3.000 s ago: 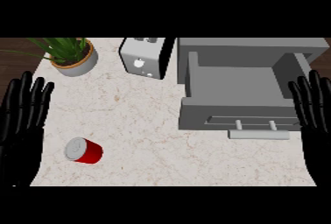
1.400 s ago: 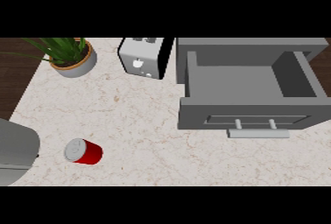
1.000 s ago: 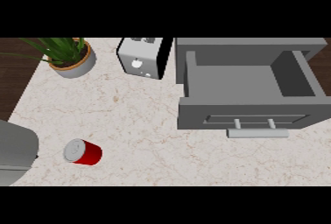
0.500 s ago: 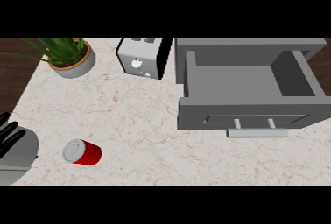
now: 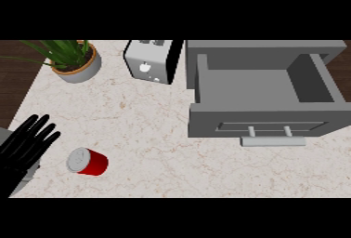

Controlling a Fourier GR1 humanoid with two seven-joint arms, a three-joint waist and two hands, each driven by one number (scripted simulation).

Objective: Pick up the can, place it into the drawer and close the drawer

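The left hand [image 5: 26,145] is hovering with fingers spread just left of the red can [image 5: 87,161], which is standing on the table [image 5: 144,135] well apart from the open drawer [image 5: 264,95].

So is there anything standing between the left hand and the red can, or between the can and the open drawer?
Nothing visible. The left hand is beside the can with only bare counter between them. From the can to the open drawer the counter holds nothing; toaster and potted plant sit farther back.
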